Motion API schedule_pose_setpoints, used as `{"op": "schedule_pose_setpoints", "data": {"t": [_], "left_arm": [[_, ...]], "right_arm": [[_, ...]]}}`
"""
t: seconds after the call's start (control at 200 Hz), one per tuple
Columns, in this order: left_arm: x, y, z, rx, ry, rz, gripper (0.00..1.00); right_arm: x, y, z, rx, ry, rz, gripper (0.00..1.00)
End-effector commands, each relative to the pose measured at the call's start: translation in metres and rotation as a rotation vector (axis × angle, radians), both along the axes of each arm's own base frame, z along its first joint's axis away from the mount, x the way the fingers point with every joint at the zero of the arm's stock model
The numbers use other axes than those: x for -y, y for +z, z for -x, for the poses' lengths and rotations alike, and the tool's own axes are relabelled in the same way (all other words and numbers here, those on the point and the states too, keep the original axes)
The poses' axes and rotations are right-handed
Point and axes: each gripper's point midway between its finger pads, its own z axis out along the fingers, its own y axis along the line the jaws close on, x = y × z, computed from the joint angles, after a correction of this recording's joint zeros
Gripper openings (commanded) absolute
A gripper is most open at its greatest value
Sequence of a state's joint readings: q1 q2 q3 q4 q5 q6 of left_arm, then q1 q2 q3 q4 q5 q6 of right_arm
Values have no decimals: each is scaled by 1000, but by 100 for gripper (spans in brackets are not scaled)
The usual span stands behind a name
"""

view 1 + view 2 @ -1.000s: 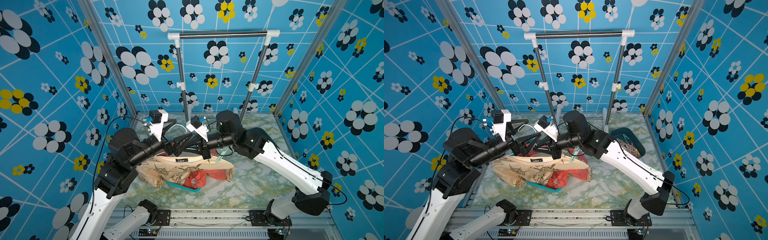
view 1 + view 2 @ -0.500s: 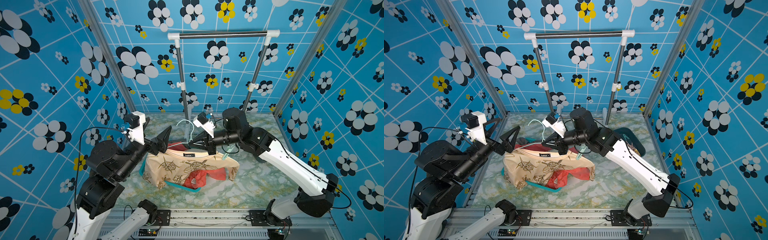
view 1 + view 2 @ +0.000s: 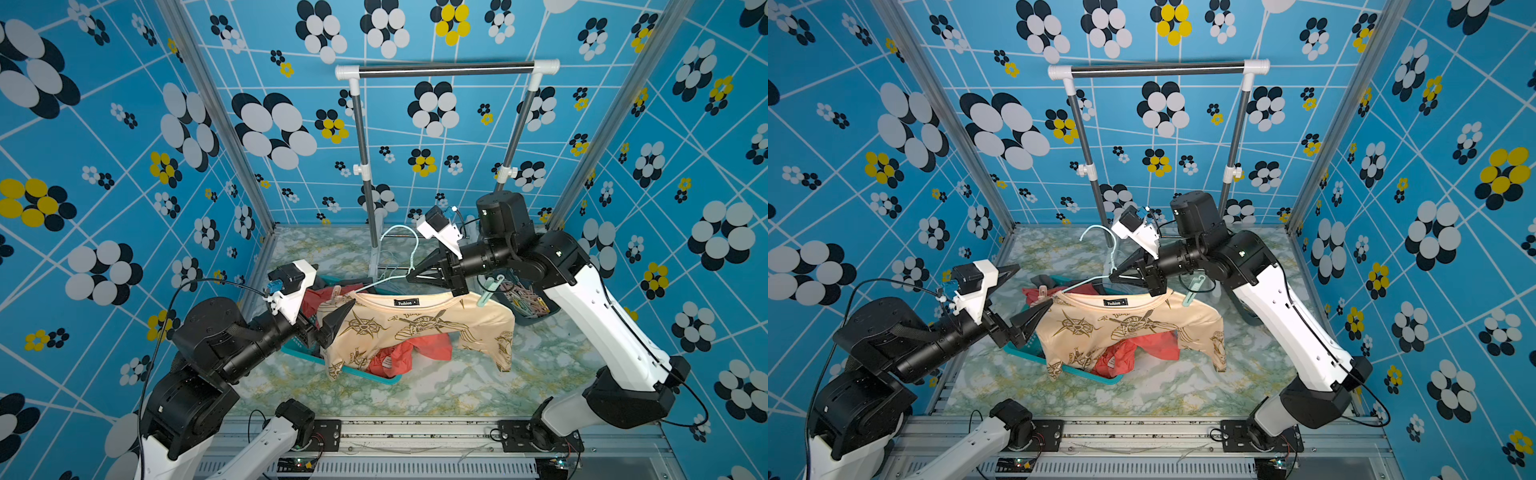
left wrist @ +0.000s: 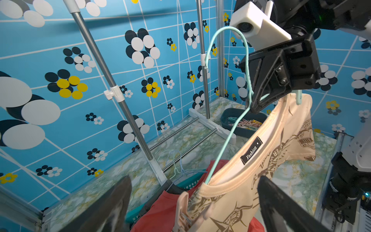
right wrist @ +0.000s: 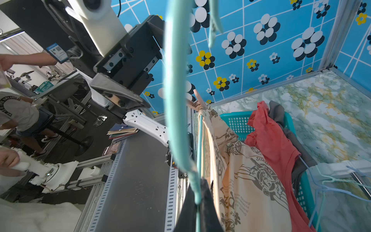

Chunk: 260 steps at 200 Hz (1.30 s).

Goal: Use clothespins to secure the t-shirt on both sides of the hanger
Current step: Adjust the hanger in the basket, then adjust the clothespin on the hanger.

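T-shirt (image 3: 415, 328) with print, one — beige clothespin (image 3: 336, 292), one — mint clothespin (image 3: 487, 292), one.

Field notes for you: this is a robotics lab test cell dressed as a set. Printed blue flower walls (image 3: 104, 166) box you in at 9, 12 and 3 o'clock, held by bare aluminium posts (image 3: 220, 120). The floor (image 3: 436, 386) is marble-print sheet. At 6 o'clock a slotted metal rail (image 3: 415, 426) carries both arm bases. A small garment rack (image 3: 446, 70) stands at 12. Beyond the open side, the right wrist view catches lab clutter — workbenches (image 5: 60, 86), a stool (image 5: 85, 143), a seated person (image 5: 18, 114).
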<state>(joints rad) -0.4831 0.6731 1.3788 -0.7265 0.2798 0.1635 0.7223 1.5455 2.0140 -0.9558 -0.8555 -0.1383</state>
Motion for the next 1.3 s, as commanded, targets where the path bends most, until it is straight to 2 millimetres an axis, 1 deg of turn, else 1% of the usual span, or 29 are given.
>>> {"op": "schedule_pose_setpoints", "data": {"t": [0.0,0.195,0.475,0.625,0.84,0.96,1.129,1.229,1.294], "left_arm": [[16,-11,28,-17,-174,-24,99],[29,-14,41,-14,-290,-8,99],[32,-18,29,-18,-270,15,99],[42,-17,32,-48,-338,39,99],[48,-16,38,-43,-397,72,100],[51,-19,36,-60,-407,84,93],[53,-17,34,-55,-416,100,76],[54,-15,35,-55,-430,109,75],[55,-14,37,-56,-442,111,81]], "right_arm": [[8,-8,22,-56,102,39,0],[11,-4,29,-48,132,27,0],[20,12,49,-21,203,-30,0],[21,15,51,-11,203,-38,0],[19,12,48,-18,204,-31,0],[18,12,49,-21,215,-37,0],[19,13,52,-26,228,-42,0],[19,13,53,-31,235,-45,0],[19,14,53,-32,236,-48,0]]}}
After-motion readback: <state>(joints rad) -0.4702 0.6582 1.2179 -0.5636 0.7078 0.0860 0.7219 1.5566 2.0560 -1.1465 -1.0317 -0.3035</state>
